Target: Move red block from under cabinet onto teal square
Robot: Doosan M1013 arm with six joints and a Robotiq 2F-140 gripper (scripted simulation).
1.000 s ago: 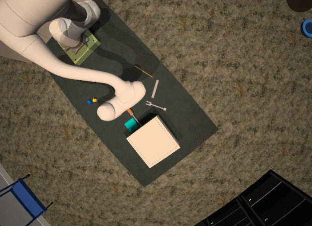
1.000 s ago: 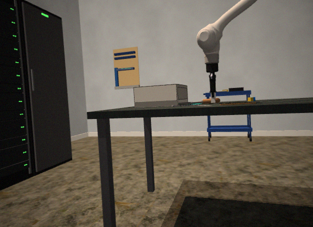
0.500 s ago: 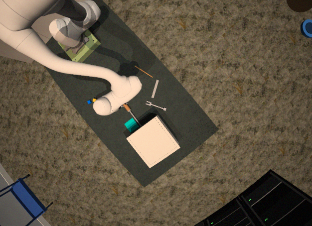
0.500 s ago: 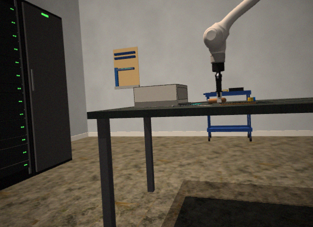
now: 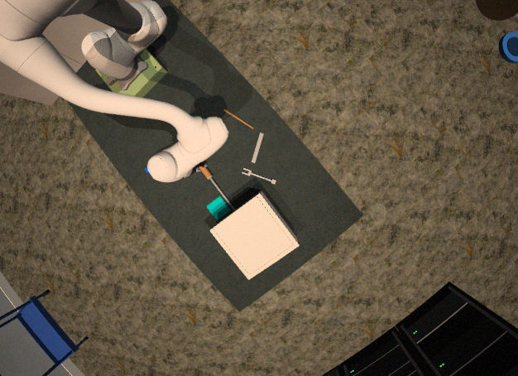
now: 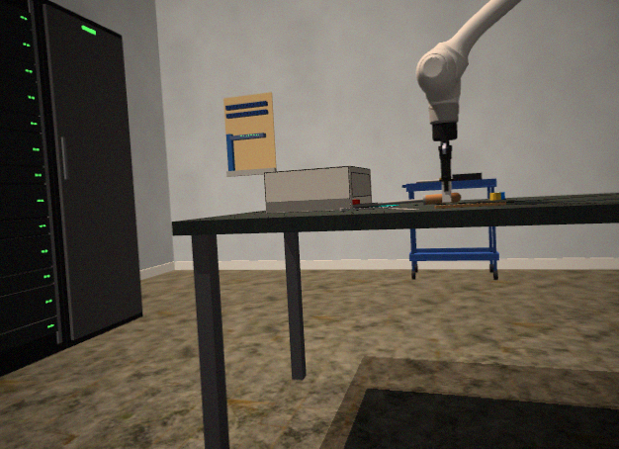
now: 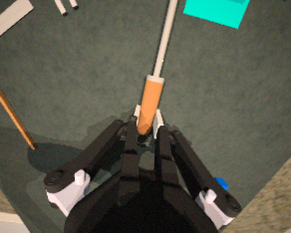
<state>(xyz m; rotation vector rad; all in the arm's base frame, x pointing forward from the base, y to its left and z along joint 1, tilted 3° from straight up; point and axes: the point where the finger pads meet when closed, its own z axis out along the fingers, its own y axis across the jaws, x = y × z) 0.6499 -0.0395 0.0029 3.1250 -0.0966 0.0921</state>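
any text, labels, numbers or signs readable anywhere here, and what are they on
None can be read.
The tan poster on the wall carries only blue bars and an L-shaped mark, no letters.
The black server rack shows green lights, no digits.
The cabinet, the orange-handled tool and the gripper bear no markings.
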